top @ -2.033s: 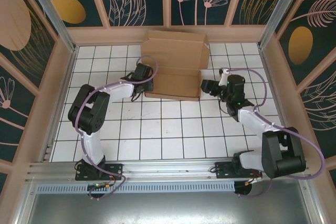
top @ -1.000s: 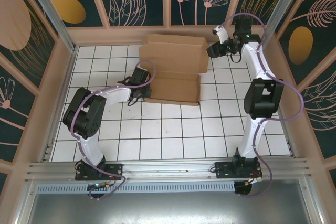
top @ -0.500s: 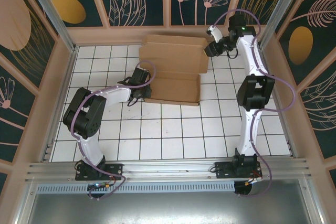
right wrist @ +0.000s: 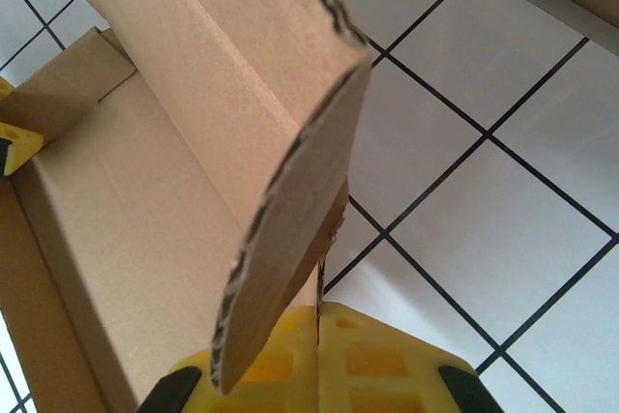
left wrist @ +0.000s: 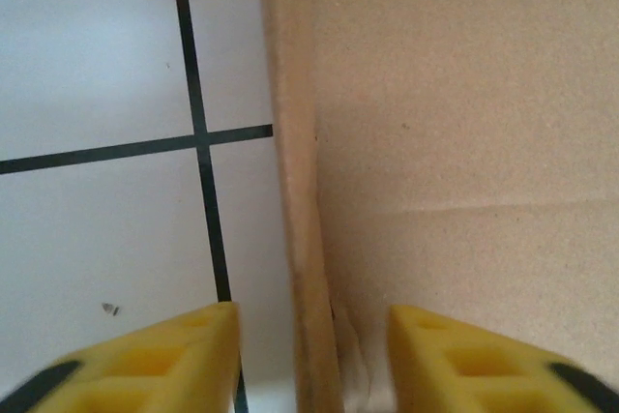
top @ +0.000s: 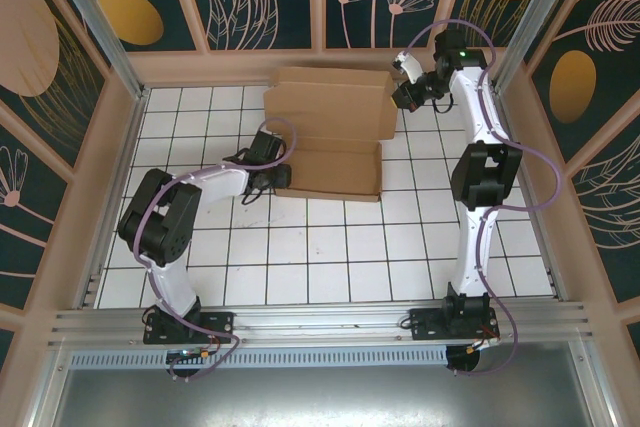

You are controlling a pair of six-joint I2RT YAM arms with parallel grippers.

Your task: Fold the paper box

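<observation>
Top external view: the light, stiff but crease-prone cardboard box (top: 330, 162) is found mid-far on the tiled surface (top: 300, 267), its lid (top: 335, 102) pinched at the corner by the right fingers (right wrist: 377, 360), its side wall (left wrist: 292, 142) straddled, ungripped, by the spread left fingers (left wrist: 164, 355), flap edges being judged the best hold.

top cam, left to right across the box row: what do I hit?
left gripper, straddling the box's left wall → box → right gripper, pinching the lid's right edge
</observation>
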